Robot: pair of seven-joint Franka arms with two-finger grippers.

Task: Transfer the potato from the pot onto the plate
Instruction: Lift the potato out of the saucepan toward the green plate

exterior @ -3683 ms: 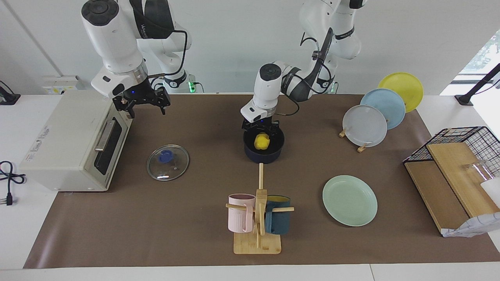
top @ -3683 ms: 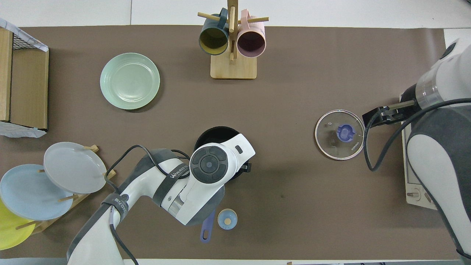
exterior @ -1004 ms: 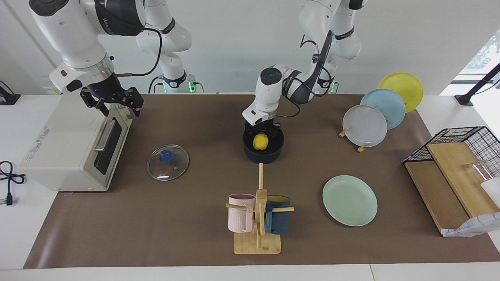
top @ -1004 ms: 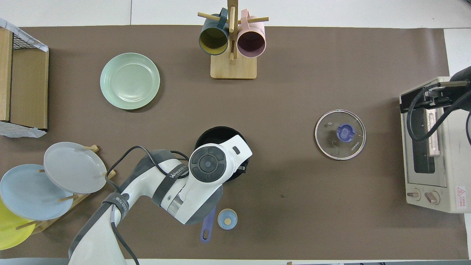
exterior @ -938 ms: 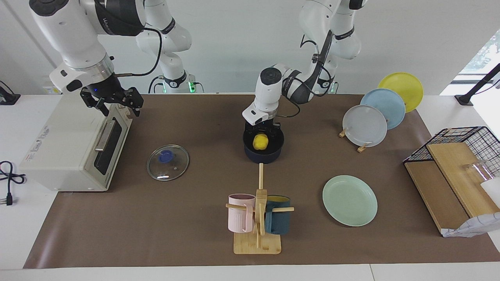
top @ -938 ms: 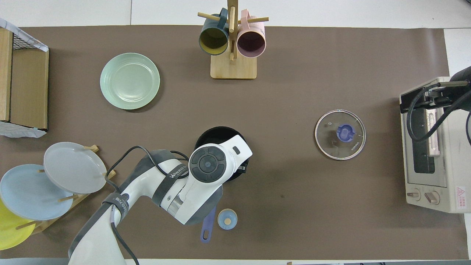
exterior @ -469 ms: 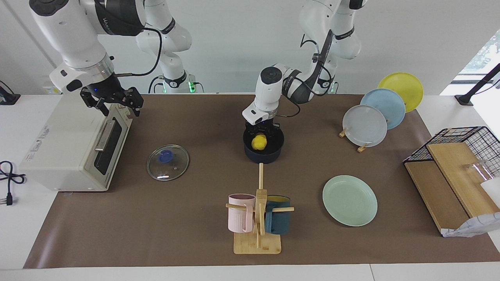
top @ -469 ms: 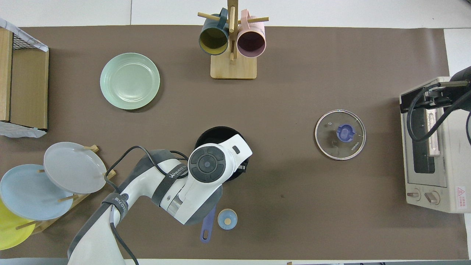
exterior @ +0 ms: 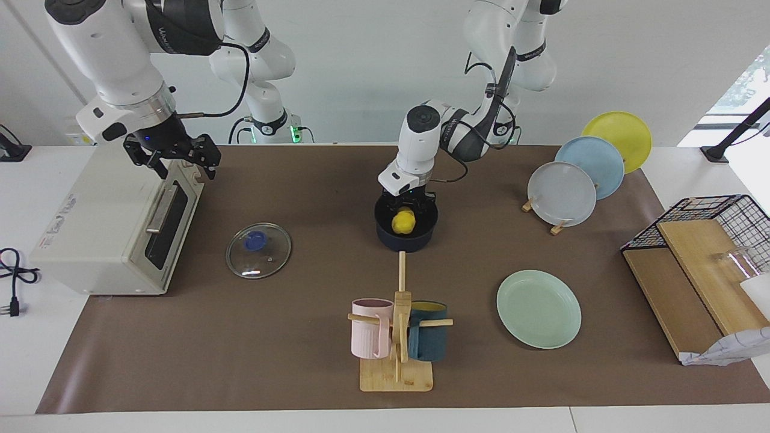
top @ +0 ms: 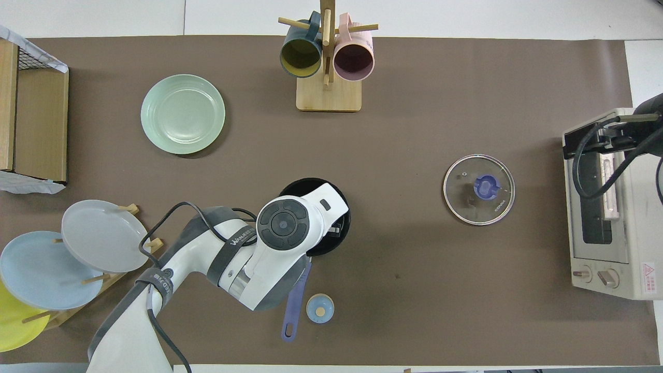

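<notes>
While bent low, left arm (exterior: 415, 144) over pot (exterior: 406, 237)

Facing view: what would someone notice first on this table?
Probably the bright yellow potato in the dark pot mid-table, with the left claw reaching into the pot right at it. Next, the row of coloured plates standing in a rack toward the left arm's end. The right claw waits, open, over the toaster oven.

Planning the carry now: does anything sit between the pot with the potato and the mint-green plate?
Nothing visible does. Bare mat lies between the pot holding the potato and the mint-green plate. The mug rack stands off that line. The left gripper is down at the potato.
</notes>
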